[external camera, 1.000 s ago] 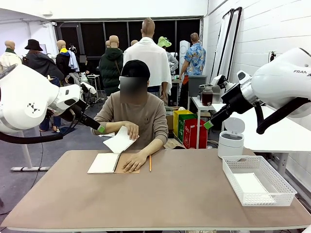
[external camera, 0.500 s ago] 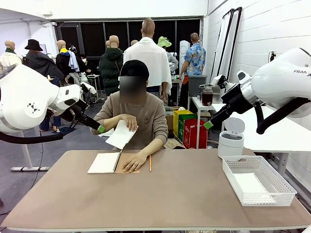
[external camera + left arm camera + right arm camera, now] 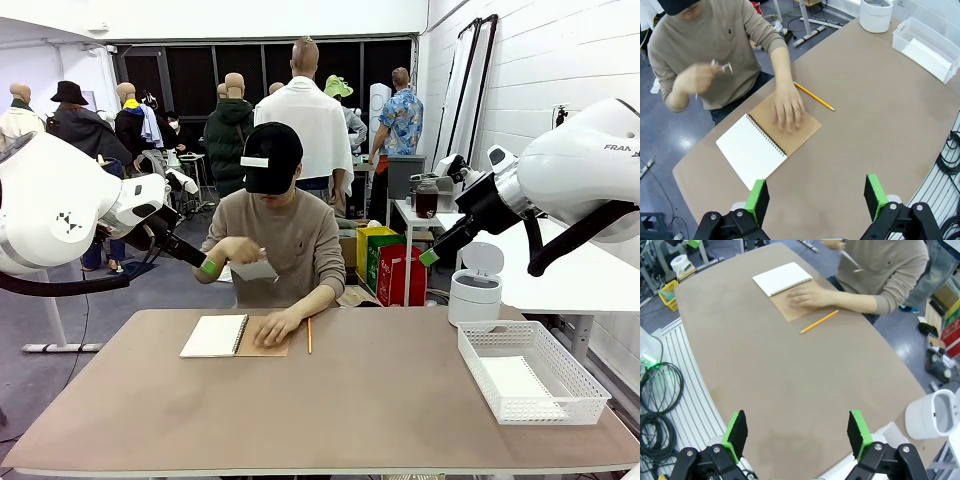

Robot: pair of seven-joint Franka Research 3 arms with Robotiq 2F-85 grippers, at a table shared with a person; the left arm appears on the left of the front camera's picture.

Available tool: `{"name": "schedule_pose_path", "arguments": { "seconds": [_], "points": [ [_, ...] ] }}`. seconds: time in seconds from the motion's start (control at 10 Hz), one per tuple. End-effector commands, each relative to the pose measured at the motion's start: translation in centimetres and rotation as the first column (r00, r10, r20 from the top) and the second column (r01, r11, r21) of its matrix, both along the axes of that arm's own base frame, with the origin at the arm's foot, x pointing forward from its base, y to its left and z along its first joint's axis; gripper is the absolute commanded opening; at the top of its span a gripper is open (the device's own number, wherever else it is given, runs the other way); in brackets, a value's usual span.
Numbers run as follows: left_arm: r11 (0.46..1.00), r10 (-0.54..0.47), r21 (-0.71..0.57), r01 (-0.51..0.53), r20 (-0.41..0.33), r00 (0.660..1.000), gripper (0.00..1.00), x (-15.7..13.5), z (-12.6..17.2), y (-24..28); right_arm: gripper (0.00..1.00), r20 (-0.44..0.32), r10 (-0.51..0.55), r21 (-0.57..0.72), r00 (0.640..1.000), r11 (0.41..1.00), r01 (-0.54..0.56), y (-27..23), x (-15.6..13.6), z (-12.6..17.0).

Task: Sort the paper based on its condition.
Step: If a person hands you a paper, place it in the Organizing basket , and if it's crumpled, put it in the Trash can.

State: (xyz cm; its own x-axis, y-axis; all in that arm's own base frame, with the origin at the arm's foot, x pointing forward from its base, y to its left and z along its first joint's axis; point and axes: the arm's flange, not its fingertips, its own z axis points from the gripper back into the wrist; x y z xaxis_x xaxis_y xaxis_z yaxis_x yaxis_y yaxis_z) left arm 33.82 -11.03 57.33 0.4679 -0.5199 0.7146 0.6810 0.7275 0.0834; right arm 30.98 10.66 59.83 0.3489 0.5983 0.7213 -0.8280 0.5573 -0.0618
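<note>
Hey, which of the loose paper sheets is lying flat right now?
The flat sheet is the one inside the white basket on the robot's right side. The other sheet is held up in the air in the person's raised hand.

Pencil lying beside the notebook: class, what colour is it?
The pencil is yellow-orange, seen best in the left wrist view.

Matt brown table (image 3: 350, 400), white plastic basket (image 3: 478, 372), smooth white paper (image 3: 517, 379)

hand (image 3: 788, 111) flat on notebook (image 3: 756, 150), pencil (image 3: 813, 96) beside, gripper (image 3: 816, 194) spread
</note>
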Motion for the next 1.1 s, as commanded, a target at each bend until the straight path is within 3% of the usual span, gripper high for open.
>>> {"name": "schedule_pose_path", "arguments": {
  "seconds": [0.0,1.0],
  "points": [
    [1.000,-0.003,-0.005,0.003,-0.005,1.000,1.00,0.01,-0.04,0.10,1.00,0.000,-0.001,-0.001,1.000,1.000,0.001,0.02,0.00,-0.05],
    [1.000,-0.003,-0.005,0.003,-0.005,1.000,1.00,0.01,-0.04,0.10,1.00,0.000,-0.001,-0.001,1.000,1.000,0.001,0.02,0.00,-0.05]
  ]
}}
